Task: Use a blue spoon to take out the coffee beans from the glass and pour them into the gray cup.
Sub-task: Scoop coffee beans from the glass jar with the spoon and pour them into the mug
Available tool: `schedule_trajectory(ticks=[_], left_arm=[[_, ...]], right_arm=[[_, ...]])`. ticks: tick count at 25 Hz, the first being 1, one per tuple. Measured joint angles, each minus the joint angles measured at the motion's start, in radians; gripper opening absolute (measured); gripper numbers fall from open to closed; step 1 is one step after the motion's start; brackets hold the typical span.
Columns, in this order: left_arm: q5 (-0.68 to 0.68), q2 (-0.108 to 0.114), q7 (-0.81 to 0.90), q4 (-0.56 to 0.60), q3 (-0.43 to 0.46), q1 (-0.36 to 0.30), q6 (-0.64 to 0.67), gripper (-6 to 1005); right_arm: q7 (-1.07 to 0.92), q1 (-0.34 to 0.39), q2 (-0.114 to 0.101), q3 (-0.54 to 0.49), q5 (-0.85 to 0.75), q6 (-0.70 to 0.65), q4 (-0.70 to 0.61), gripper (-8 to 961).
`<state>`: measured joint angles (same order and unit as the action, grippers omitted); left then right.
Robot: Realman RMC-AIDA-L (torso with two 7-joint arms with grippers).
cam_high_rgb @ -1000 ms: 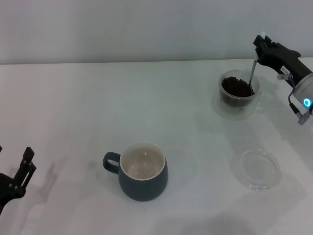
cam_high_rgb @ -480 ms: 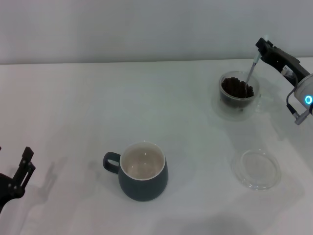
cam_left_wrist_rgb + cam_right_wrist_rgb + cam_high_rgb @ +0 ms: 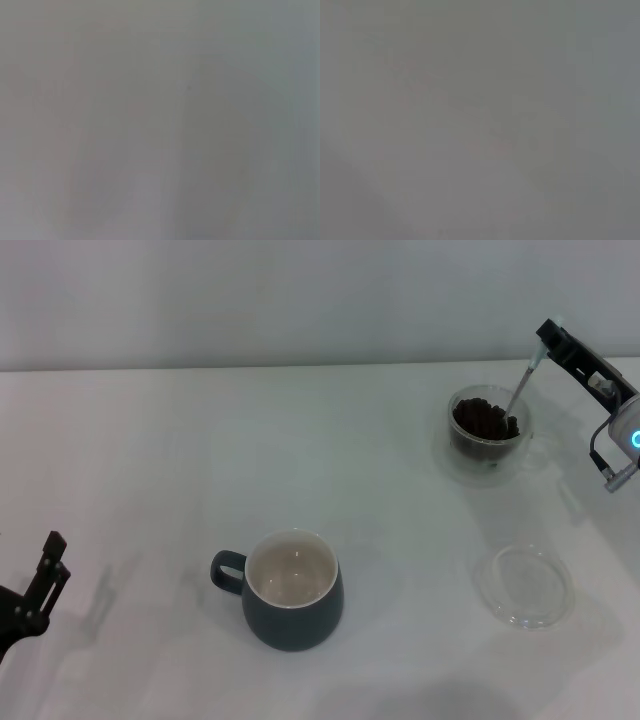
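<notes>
Your blue spoon [image 3: 522,390] has tipped over in the last second: it stood near upright, now it slants, its bowl down among the coffee beans [image 3: 486,421] in the glass [image 3: 488,432]. The right gripper [image 3: 546,336], clamped on the handle top, has swung outward, so you're levering up a scoop. The gray cup [image 3: 291,590] waits well away, empty. The left gripper [image 3: 45,580] is parked far off; its fingers are open.
</notes>
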<state>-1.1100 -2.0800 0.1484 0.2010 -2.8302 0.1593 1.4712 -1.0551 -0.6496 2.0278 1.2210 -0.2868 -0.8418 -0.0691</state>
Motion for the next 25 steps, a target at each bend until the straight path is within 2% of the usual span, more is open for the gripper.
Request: schedule_trajectory(ticks=[16,25], left_arm=[[-0.048,0.002,0.002,-0.024,0.000,0.011,-0.001,736],[-0.057,0.002,0.002,-0.037,0.000,0.020,0.000,736]], right_arm=[[-0.165,0.012,0.002,0.000,0.051,0.013,-0.001,142],[-0.244,0.046,-0.001,0.000,0.098,0.009,-0.008,142]])
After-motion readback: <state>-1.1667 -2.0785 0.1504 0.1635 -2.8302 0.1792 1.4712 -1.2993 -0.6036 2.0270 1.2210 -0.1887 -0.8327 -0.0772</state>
